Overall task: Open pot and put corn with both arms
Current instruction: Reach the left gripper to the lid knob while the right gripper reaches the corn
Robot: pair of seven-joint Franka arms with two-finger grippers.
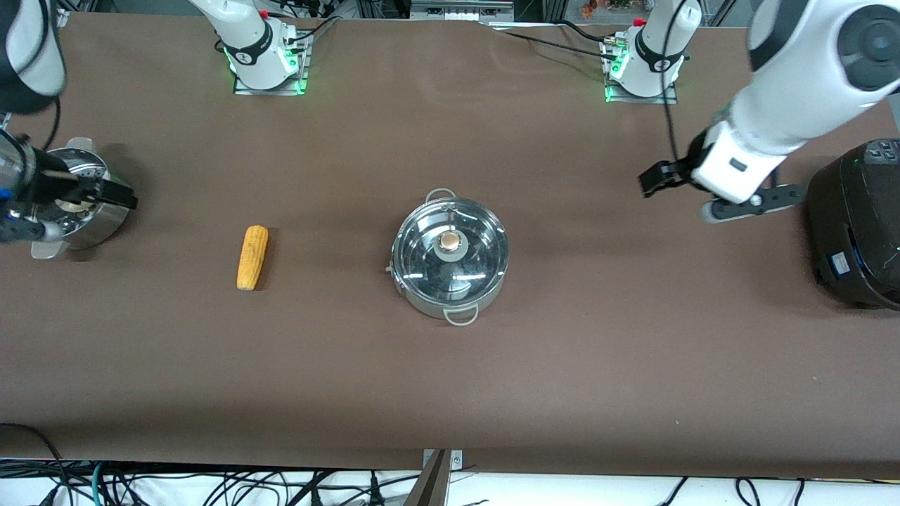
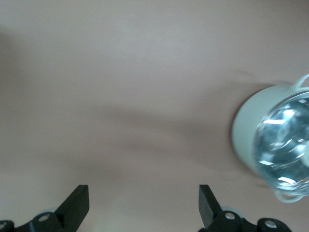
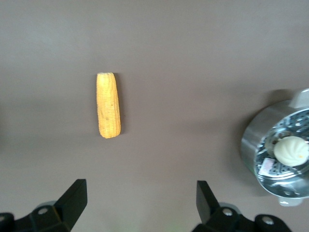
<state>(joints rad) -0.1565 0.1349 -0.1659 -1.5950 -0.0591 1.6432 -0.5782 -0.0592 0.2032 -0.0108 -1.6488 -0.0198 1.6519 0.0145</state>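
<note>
Well, lid: the glass lid (image 1: 450,242) is sitting shut on the pot (image 1: 450,256) — likely smooth, slippery and breakable, so the tan knob (image 1: 451,242) at its middle is looking like the one sound place to pinch.
Pot: round, shiny steel, with thin wire loop handles, standing mid-table; it is probably heavy enough to be staying put while the lid is lifting.
Corn: a slim yellow-orange cob (image 1: 252,256), tapered, lying flat on the brown table (image 1: 450,372) beside the pot toward the right arm's end, well apart from it. It is looking stiff and light, with a bumpy skin that should be giving grip — a pinch across its middle seems best.
Left gripper (image 1: 685,190): hanging over bare table between the pot and the black cooker (image 1: 854,225), fingers spread wide in its wrist view, holding nothing.
Right gripper (image 1: 105,193): hovering over the second steel pot (image 1: 84,204) with the pale bun (image 3: 292,149) in it, fingers spread apart, empty.
Progress: nothing is being gripped yet; the lid's far edge is glare-washed, so its seating is only probable.
</note>
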